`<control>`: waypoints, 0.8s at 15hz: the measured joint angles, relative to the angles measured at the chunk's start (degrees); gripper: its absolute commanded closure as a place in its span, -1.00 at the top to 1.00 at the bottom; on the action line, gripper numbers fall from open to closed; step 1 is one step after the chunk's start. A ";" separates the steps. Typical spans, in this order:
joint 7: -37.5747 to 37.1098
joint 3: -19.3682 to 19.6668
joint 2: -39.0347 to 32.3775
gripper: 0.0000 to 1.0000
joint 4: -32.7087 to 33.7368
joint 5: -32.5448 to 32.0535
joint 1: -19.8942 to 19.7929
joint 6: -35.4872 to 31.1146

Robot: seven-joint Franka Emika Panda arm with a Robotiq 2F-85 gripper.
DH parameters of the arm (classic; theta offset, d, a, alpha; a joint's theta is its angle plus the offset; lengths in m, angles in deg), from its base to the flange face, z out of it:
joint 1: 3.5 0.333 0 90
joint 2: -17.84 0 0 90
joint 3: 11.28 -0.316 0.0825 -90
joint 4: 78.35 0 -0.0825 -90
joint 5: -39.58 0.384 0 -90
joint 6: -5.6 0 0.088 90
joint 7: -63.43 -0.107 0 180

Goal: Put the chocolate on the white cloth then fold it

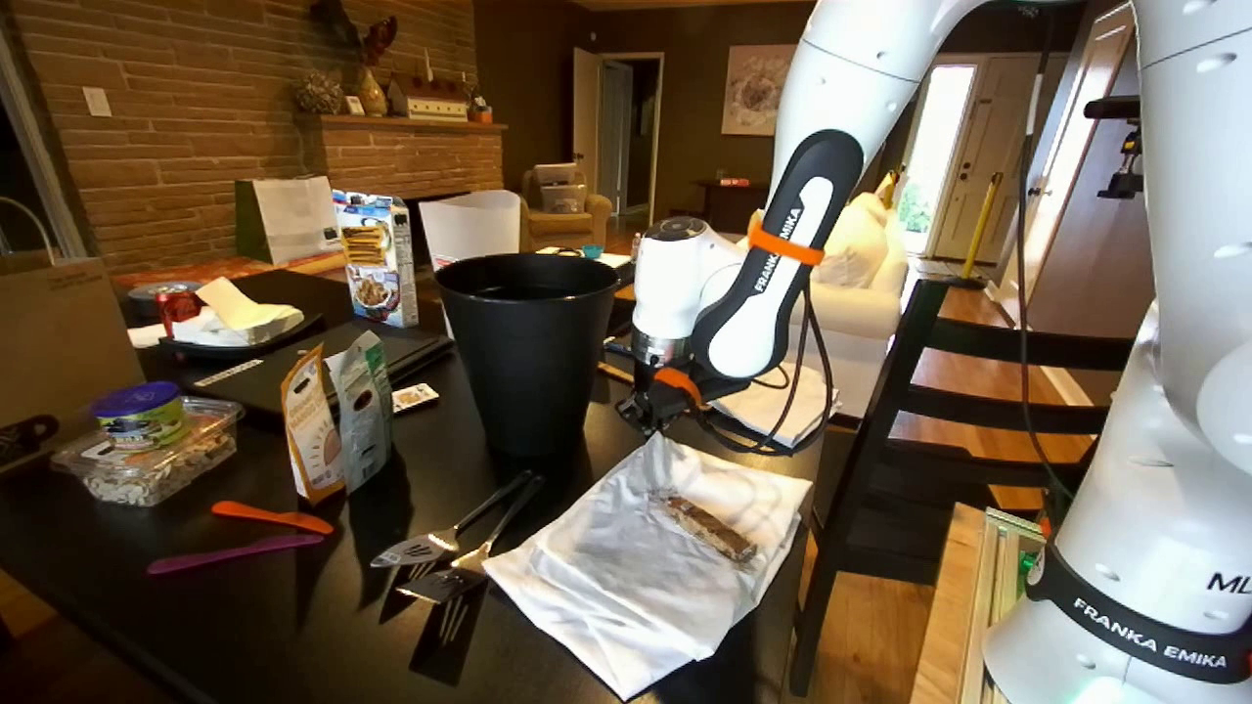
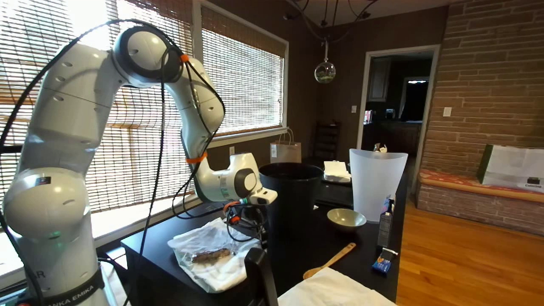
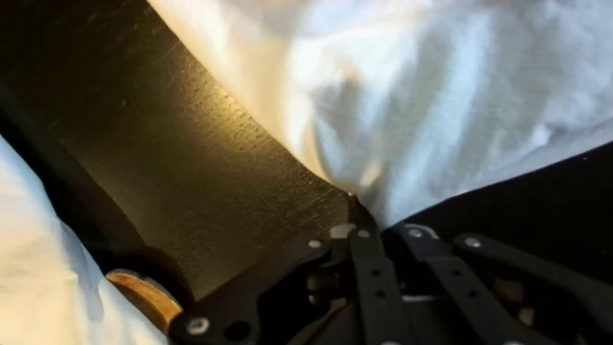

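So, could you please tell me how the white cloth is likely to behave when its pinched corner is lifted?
The white cloth will probably drape limply, since it lies wrinkled and puckers where the tool pinches it. The chocolate, resting on top, might weigh that part down, or slide if tilted.

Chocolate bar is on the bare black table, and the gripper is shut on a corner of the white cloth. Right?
Wrong place for the bar: the chocolate bar lies on the white cloth, as both exterior views show. The gripper is shut on a corner of the cloth.
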 measured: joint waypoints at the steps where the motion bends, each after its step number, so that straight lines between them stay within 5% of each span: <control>1: 0.00 0.54 0.01 -0.97 0.22 0.00 0.00 0.00; 12: -0.01 9.97 4.65 -0.97 3.60 -4.81 1.53 1.28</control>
